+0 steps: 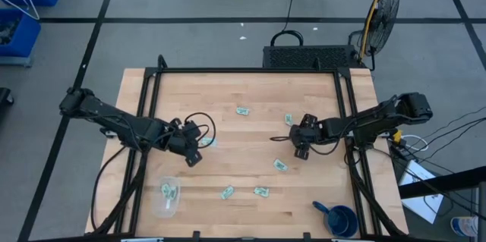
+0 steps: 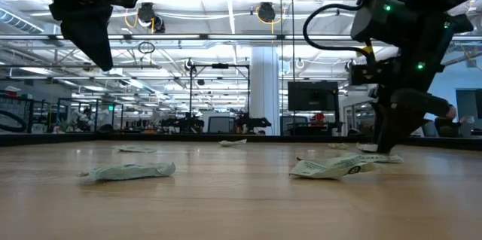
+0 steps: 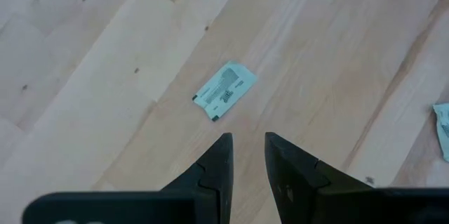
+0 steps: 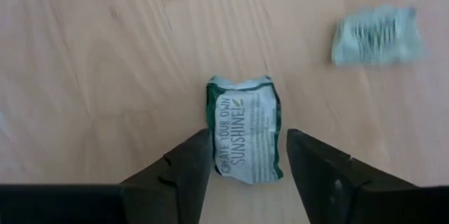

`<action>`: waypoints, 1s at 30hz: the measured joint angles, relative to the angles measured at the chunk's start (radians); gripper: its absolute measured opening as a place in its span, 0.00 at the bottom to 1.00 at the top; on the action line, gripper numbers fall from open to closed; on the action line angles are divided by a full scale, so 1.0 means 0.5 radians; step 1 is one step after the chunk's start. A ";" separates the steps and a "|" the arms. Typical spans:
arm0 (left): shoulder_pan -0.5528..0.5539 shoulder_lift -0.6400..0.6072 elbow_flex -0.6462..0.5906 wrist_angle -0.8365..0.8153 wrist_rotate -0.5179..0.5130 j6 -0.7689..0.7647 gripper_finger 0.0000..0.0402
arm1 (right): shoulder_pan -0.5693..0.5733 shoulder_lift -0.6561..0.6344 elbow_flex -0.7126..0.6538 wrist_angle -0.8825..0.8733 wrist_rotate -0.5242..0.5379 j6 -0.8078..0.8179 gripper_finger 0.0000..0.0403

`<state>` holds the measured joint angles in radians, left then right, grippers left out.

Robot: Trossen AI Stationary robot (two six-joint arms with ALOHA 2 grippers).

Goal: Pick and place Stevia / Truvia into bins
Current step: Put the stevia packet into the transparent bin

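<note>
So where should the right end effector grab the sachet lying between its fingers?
Come straight down and pinch the sachet across its narrow width, on the two long edges. It lies flat on the table, and the right end effector already brackets it with open fingers.

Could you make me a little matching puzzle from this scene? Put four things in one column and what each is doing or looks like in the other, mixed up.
Things:
1. bin
2. cup
3. left gripper
4. right gripper

Descriptions:
A. low at the table, fingers open on either side of a crumpled sachet
B. dark blue, on the right arm's side
C. clear, with sachets inside
D. raised above the table, with a flat sachet just ahead of its fingers

Pairs: 1-C, 2-B, 3-D, 4-A
</note>
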<state>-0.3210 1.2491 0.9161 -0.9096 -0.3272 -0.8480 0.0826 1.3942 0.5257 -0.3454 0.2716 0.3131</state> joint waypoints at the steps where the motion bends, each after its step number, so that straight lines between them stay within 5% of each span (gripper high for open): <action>1: 0.000 0.000 0.000 0.001 -0.010 0.000 0.22 | 0.000 0.001 -0.034 0.061 0.000 -0.006 0.48; 7: 0.000 0.000 0.000 0.008 -0.046 0.000 0.22 | -0.006 0.003 -0.220 0.455 -0.012 -0.001 0.46; 15: 0.000 0.000 0.000 0.007 -0.046 0.016 0.22 | -0.008 0.009 -0.431 1.278 -0.084 -0.038 0.32; 22: 0.000 0.000 0.000 0.012 -0.068 0.028 0.22 | -0.004 0.019 -0.479 1.606 -0.193 -0.039 0.20; 30: 0.000 0.000 0.000 0.336 -0.151 0.154 0.22 | -0.003 0.014 -0.477 2.089 -0.294 -0.085 0.12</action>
<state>-0.3210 1.2491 0.9161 -0.7418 -0.4028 -0.7712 0.0811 1.4014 0.2871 0.6991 0.1247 0.2706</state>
